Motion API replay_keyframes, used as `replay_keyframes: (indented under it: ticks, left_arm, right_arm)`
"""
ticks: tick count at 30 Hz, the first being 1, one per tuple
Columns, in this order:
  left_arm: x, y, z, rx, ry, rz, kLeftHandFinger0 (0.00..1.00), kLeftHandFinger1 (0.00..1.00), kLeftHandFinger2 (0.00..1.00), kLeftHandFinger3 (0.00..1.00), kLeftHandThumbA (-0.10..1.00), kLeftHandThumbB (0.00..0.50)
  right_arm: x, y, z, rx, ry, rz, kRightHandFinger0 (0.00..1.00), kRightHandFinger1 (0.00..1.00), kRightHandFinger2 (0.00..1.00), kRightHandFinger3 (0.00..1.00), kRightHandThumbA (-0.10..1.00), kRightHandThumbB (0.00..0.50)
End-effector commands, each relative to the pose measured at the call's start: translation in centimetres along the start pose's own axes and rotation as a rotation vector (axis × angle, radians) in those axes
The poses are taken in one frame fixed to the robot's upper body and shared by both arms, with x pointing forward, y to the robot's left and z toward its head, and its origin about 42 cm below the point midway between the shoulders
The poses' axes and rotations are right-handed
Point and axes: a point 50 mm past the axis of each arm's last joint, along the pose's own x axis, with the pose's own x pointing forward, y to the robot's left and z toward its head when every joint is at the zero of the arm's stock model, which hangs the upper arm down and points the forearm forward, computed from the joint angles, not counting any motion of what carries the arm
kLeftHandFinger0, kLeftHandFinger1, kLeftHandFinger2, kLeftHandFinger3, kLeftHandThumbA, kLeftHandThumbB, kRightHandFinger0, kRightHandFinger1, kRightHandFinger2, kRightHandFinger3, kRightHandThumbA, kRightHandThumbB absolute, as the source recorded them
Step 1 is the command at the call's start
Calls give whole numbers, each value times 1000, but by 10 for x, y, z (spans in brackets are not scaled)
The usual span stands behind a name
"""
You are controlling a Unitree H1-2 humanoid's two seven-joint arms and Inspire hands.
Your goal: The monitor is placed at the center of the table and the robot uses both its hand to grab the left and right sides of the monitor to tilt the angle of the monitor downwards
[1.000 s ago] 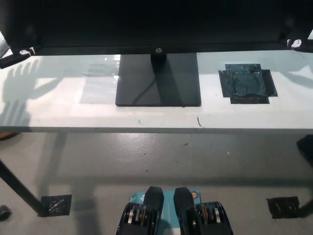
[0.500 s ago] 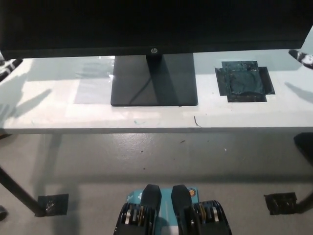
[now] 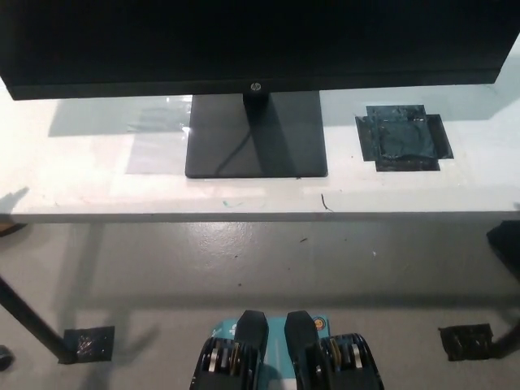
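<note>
Neither of my hands shows in the head view, so I cannot say whether my fingers are spread, closed or holding anything.

What I do see is one monitor (image 3: 252,45). Its dark screen fills the whole top of the view, running off both side edges, with a small logo at the middle of its lower bezel. One neck drops from behind the logo to one flat, dark, rectangular base (image 3: 257,134), which sits square on the table (image 3: 81,187), roughly at the middle of its width (a thin dark line, perhaps a cable's reflection, crosses the base).

To the right of the base, apart from it, lies one patch of dark tape (image 3: 402,136), several strips overlapped into a rough cross. To the left of the base is one pale, glossy rectangle (image 3: 158,146) on the tabletop, touching the base's left edge.

The table is white, scuffed, with one small dark mark near its front edge. Below it the floor (image 3: 268,260) is grey and shiny. Two more tape pieces are stuck to the floor: one at the lower left (image 3: 88,343) by a dark table leg (image 3: 28,318), one at the lower right (image 3: 467,341).
</note>
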Motion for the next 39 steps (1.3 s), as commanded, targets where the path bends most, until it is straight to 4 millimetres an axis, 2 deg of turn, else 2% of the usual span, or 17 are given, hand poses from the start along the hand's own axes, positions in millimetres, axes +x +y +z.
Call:
replay_keyframes:
  ticks: [1, 2, 3, 5, 7, 9, 12, 13, 17, 18, 21, 24, 26, 30, 33, 36, 39]
  left_arm:
    - [-44, 30, 85, -225, -376, 68, 1000, 1000, 1000, 1000, 1000, 359]
    - [-51, 26, 88, -219, -397, 62, 1000, 1000, 1000, 1000, 1000, 359]
    - [-83, 3, 107, -247, -471, 63, 1000, 1000, 1000, 1000, 1000, 367]
    - [-83, 3, 108, -250, -470, 62, 1000, 1000, 1000, 1000, 1000, 368]
    - [-97, -30, 120, -317, -532, 60, 1000, 1000, 1000, 1000, 1000, 389]
    - [-112, -57, 127, -351, -546, 34, 1000, 1000, 1000, 1000, 1000, 351]
    - [-113, -58, 128, -354, -546, 32, 1000, 1000, 1000, 1000, 1000, 348]
    - [-127, -103, 128, -402, -489, 15, 1000, 1000, 1000, 1000, 1000, 261]
    - [-126, -115, 120, -411, -475, 12, 1000, 1000, 1000, 1000, 1000, 237]
    - [-122, -141, 108, -417, -408, 32, 1000, 1000, 1000, 1000, 1000, 286]
    - [-117, -168, 90, -449, -329, 20, 1000, 1000, 1000, 1000, 1000, 301]
    - [-116, -172, 87, -453, -324, 25, 1000, 1000, 1000, 1000, 1000, 302]
    - [-107, -199, 51, -403, -179, 13, 1000, 1000, 1000, 1000, 1000, 280]
    - [-107, -202, 47, -397, -160, 11, 1000, 1000, 1000, 1000, 1000, 278]
    - [-104, -223, 13, -412, -24, -12, 1000, 1000, 1000, 1000, 1000, 317]
    - [-103, -225, 9, -412, -8, -15, 1000, 1000, 1000, 1000, 1000, 316]
    - [-99, -233, -5, -383, 49, -36, 1000, 1000, 1000, 1000, 1000, 278]
  right_arm:
    - [-37, -31, 105, 244, -318, -29, 1000, 1000, 1000, 1000, 846, 460]
    - [-44, -28, 109, 247, -339, -21, 1000, 1000, 1000, 1000, 856, 441]
    - [-74, -8, 134, 228, -443, -43, 1000, 1000, 1000, 1000, 979, 498]
    - [-75, -8, 134, 230, -441, -43, 1000, 1000, 1000, 1000, 984, 500]
    - [-108, 26, 150, 275, -473, -44, 1000, 1000, 1000, 1000, 1000, 500]
    - [-132, 59, 153, 334, -455, -42, 1000, 1000, 1000, 1000, 991, 500]
    - [-134, 61, 154, 339, -451, -44, 1000, 1000, 1000, 1000, 989, 500]
    - [-158, 113, 135, 359, -359, -67, 1000, 1000, 1000, 1000, 1000, 500]
    - [-164, 127, 127, 393, -312, -69, 1000, 1000, 1000, 1000, 1000, 495]
    - [-173, 150, 101, 444, -241, -75, 1000, 1000, 1000, 1000, 1000, 389]
    - [-177, 175, 76, 492, -170, -127, 1000, 1000, 1000, 1000, 1000, 289]
    - [-177, 179, 73, 494, -167, -137, 1000, 1000, 1000, 1000, 1000, 285]
    - [-176, 200, 36, 461, -60, -139, 1000, 1000, 1000, 1000, 1000, 253]
    - [-176, 202, 30, 458, -42, -139, 1000, 1000, 1000, 1000, 1000, 251]
    - [-177, 220, -7, 480, 94, -141, 1000, 1000, 1000, 1000, 1000, 221]
    - [-177, 222, -12, 471, 113, -140, 1000, 1000, 1000, 1000, 1000, 219]
    - [-181, 233, -37, 475, 213, -151, 1000, 1000, 1000, 1000, 1000, 198]
